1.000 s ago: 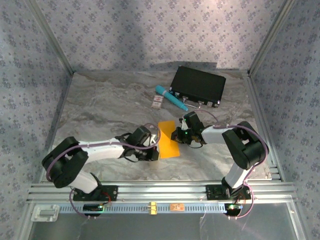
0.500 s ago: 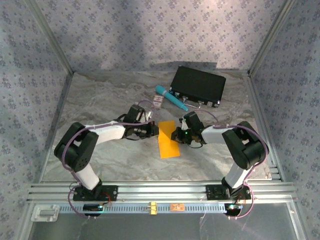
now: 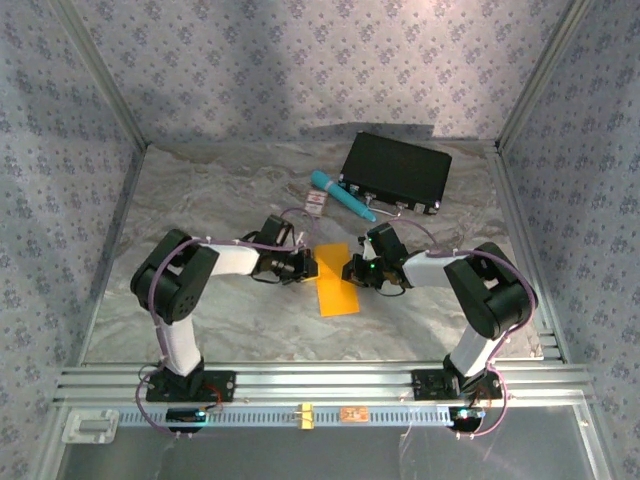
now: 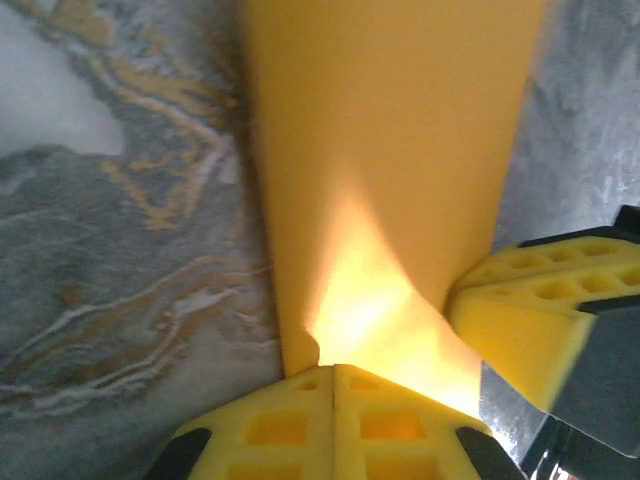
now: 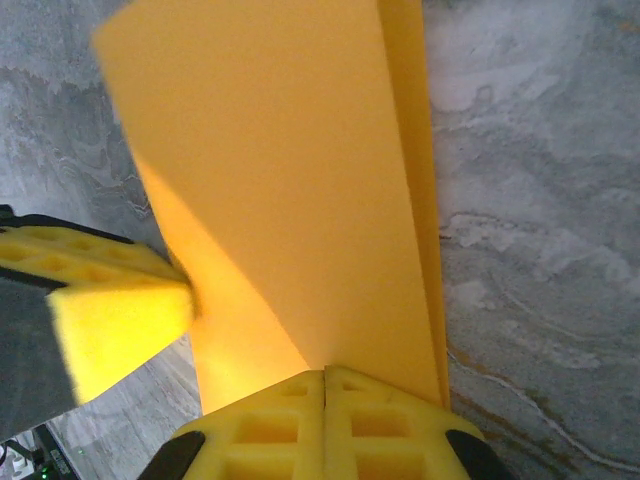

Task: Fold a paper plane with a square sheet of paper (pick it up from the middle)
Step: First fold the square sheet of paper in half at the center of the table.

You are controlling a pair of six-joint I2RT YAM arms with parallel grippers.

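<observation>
The square sheet of paper (image 3: 337, 280) is orange-yellow and lies folded into a narrow upright strip on the marble table. My left gripper (image 3: 306, 264) is shut, its tips against the strip's upper left edge. In the left wrist view the closed tips (image 4: 334, 368) rest on the paper (image 4: 390, 150), which bows up a little in front of them. My right gripper (image 3: 353, 268) is also shut and meets the strip from the right. In the right wrist view its tips (image 5: 326, 372) sit where a raised flap of the paper (image 5: 290, 180) meets the lower layer. I cannot tell whether either pinches the paper.
A black case (image 3: 396, 172) lies at the back right, with a teal pen (image 3: 342, 195) and a small white-and-red card (image 3: 315, 205) just in front of it. Metal frame posts and patterned walls close in both sides. Bare marble (image 3: 200, 200) lies left of the arms.
My left gripper has slid from the strip's lower left edge up to its upper left, and that arm's elbow has swung inward. The right arm and the paper have stayed put.
</observation>
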